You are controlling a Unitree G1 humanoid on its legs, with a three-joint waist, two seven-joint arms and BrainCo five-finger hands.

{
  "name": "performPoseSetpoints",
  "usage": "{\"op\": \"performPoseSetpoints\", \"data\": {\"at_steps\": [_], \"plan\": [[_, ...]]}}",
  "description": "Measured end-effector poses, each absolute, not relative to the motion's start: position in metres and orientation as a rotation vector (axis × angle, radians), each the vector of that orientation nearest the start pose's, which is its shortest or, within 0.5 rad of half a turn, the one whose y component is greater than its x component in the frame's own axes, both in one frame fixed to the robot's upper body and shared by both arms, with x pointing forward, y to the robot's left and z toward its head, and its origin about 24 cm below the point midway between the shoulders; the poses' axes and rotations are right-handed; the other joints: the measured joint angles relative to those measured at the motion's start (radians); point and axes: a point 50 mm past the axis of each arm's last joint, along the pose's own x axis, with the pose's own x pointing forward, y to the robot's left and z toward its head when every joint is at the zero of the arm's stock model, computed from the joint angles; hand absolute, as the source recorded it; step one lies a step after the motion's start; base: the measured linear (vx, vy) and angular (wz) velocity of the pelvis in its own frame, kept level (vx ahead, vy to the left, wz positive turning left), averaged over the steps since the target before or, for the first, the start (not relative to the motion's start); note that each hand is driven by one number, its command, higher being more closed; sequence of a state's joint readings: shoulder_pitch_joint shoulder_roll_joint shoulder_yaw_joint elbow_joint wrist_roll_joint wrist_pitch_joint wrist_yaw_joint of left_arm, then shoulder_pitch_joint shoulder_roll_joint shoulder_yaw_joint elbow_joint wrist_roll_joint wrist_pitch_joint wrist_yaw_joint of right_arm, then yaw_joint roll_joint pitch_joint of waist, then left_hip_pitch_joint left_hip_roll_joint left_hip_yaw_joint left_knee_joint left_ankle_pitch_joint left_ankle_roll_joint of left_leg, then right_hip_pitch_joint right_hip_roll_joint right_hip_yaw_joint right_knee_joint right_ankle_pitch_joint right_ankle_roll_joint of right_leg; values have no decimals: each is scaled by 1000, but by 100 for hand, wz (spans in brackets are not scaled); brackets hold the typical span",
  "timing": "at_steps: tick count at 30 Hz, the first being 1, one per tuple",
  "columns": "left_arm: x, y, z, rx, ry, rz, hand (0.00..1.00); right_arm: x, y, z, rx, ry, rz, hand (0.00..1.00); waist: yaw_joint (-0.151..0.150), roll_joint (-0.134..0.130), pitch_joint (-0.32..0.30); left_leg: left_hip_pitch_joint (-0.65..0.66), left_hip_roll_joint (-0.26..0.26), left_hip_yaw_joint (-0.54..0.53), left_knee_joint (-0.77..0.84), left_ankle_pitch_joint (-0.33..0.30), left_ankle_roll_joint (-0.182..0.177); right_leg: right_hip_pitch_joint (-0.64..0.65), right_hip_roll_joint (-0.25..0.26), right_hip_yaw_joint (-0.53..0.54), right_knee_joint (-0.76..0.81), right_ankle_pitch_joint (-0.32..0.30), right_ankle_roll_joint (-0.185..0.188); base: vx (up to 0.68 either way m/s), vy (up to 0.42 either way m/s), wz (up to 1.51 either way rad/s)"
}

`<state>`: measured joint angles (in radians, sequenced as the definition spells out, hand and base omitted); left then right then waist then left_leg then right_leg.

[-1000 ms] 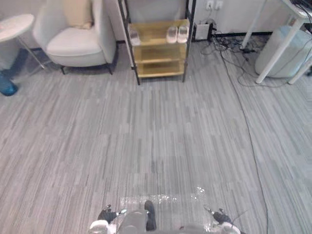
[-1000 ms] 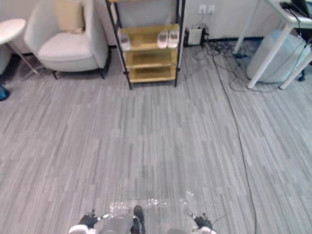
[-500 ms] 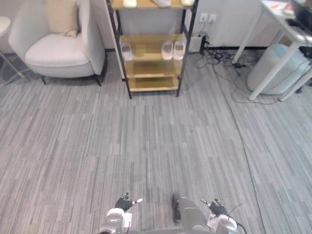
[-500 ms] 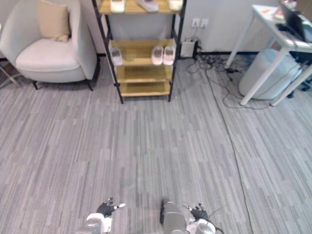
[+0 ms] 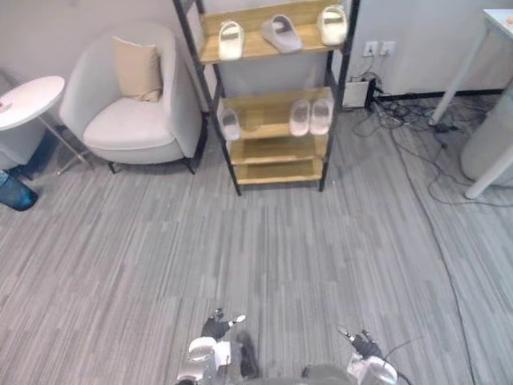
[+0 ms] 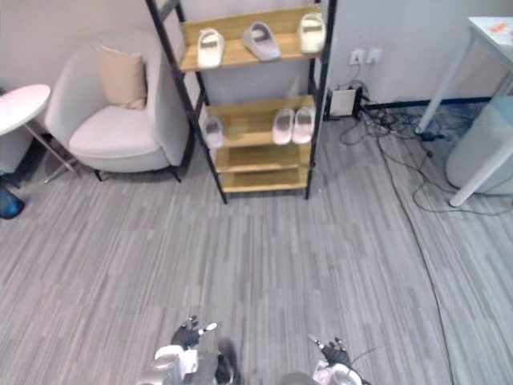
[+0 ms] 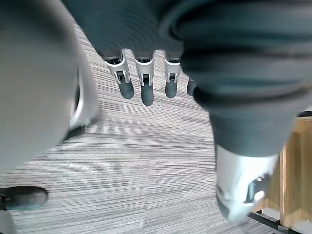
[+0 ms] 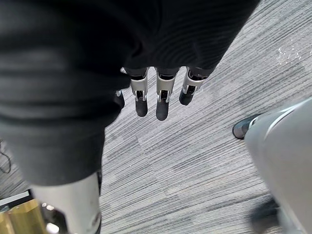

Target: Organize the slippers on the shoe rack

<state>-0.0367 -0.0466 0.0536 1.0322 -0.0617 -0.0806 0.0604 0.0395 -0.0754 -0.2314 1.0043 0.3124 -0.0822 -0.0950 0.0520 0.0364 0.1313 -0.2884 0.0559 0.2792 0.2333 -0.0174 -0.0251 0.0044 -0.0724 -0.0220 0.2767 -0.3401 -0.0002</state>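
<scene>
Since bare grey floor (image 5: pixel 321 241) lies between me & the shoe rack (image 5: pixel 272 148) by the wall, I judge this is the approach; next: walk up w/in reach. Armchair (image 5: pixel 136 128) sits just left of the rack. Slippers (image 5: pixel 311 117) are on top & mid shelves, grey one (image 5: pixel 280 32) up top skewed. Left hand (image 5: pixel 215 326) & right hand (image 5: pixel 365 343) hang low, fingers straight, holding nothing.

No lettering, label, number or sign is legible anywhere: not on the shoe rack (image 5: pixel 264 115), the slippers (image 5: pixel 231 40), the armchair (image 5: pixel 132 132), the round side table (image 5: pixel 28 96), or the wall sockets (image 5: pixel 378 48).
</scene>
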Motion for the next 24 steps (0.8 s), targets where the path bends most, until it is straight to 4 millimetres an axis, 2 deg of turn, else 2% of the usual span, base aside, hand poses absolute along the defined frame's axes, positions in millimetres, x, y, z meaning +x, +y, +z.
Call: {"op": "performPoseSetpoints", "data": {"at_steps": [1,2,3,4,5,6,7,9,10,11,12,13,14,15,16,17,18,19,20,21,22,23,24], "plan": [[149,143,-147,-84,926,110,0,118,-213,-150,277,931,-514,0,10,-22,-30,3,-25,16,16,-11,50,9,-26,29,4,-24,18,554,217,-65],[145,147,-148,-79,936,116,0,112,-208,-152,287,949,-514,0,1,-66,-49,23,-64,29,23,-49,57,10,-61,45,45,-37,66,498,151,-32],[145,148,-148,-76,938,117,0,110,-206,-153,286,955,-511,0,-1,-80,-53,34,-78,34,25,-62,58,4,-76,52,77,-44,79,613,180,-11],[144,150,-149,-58,949,109,0,109,-202,-154,273,965,-489,0,-2,-104,-61,76,-104,40,36,-84,83,-56,-101,79,280,-37,122,596,182,0],[143,150,-150,-45,954,101,0,106,-199,-155,278,974,-484,0,-6,-107,-58,112,-110,37,45,-91,95,-112,-103,96,450,18,190,675,192,9],[141,151,-151,-32,969,94,0,101,-197,-157,283,989,-483,0,-16,-102,-54,171,-113,22,54,-109,102,-169,-101,96,644,34,203,672,158,16],[141,149,-152,-23,981,83,0,103,-197,-157,282,985,-481,0,-19,-91,-48,231,-113,9,37,-118,100,-205,-100,75,739,31,185,540,99,14],[139,146,-153,-17,991,68,0,106,-201,-155,263,971,-474,0,-20,-69,-38,326,-110,-16,-24,-118,100,-262,-97,26,758,4,130,415,40,10],[140,145,-153,-17,992,66,0,109,-204,-153,247,961,-470,0,-22,-59,-31,367,-102,-22,-52,-118,99,-284,-89,1,718,-11,102,492,-15,29],[143,146,-152,-21,992,73,0,112,-206,-152,233,955,-466,0,-35,-46,-23,403,-90,-32,-73,-118,99,-336,-75,-32,611,-24,73,586,-70,45],[146,147,-151,-26,983,77,0,119,-206,-150,232,938,-459,0,-47,-38,-19,421,-67,-42,-77,-129,79,-377,-48,-46,478,-6,48,477,-104,44],[148,147,-151,-27,979,77,0,122,-206,-149,233,931,-456,0,-48,-33,-17,429,-56,-44,-79,-134,69,-390,-33,-47,410,15,41,583,-177,35],[149,149,-150,-12,974,70,0,120,-205,-151,235,944,-455,0,-49,-34,-15,451,-46,-47,-87,-150,39,-402,2,-42,174,144,36,623,-213,29],[145,157,-152,16,988,69,0,115,-203,-154,237,971,-457,0,-52,-67,-25,479,-60,-73,-91,-171,0,-383,14,-10,-27,398,13,640,-218,33],[142,155,-153,14,1002,66,0,111,-207,-155,229,982,-463,0,-57,-57,-21,496,-54,-92,-91,-185,-20,-371,22,-4,-30,431,-17,536,-171,5],[138,150,-156,-2,1021,62,0,117,-218,-152,210,970,-482,0,-51,-8,-21,497,-13,-105,-75,-172,-49,-356,54,-15,-25,426,-37,394,-127,-11],[138,149,-156,-8,1024,65,0,118,-221,-151,210,963,-493,0,-51,-4,-17,500,-14,-117,-72,-148,-61,-352,56,-15,-17,406,-41,456,-161,-11],[141,146,-155,-26,1017,72,0,118,-227,-150,211,958,-514,0,-59,0,-14,499,-9,-126,-28,-95,-89,-330,55,-26,6,364,-49,351,-141,12],[141,146,-155,-40,1015,81,0,117,-227,-151,210,962,-516,0,-61,0,-8,499,-6,-128,2,-82,-101,-309,56,-33,7,350,-50,484,-212,27],[140,145,-155,-77,1013,111,0,108,-229,-152,196,980,-514,0,-62,-2,3,465,23,-130,197,-28,-137,-226,57,-49,9,299,-61,366,-177,21],[142,143,-154,-88,1006,113,0,106,-226,-153,184,986,-497,0,-63,-6,3,425,33,-130,296,12,-134,-206,54,-49,13,280,-64,372,-188,9],[140,143,-154,-92,1001,116,0,108,-219,-153,166,988,-452,0,-48,-19,8,320,72,-120,531,54,-110,-167,51,-40,17,241,-78,228,-117,-4],[141,141,-153,-98,992,111,0,110,-216,-153,169,982,-444,0,-46,-16,8,242,110,-89,646,-35,-73,-143,53,-42,18,218,-87,214,-104,-8]]}}
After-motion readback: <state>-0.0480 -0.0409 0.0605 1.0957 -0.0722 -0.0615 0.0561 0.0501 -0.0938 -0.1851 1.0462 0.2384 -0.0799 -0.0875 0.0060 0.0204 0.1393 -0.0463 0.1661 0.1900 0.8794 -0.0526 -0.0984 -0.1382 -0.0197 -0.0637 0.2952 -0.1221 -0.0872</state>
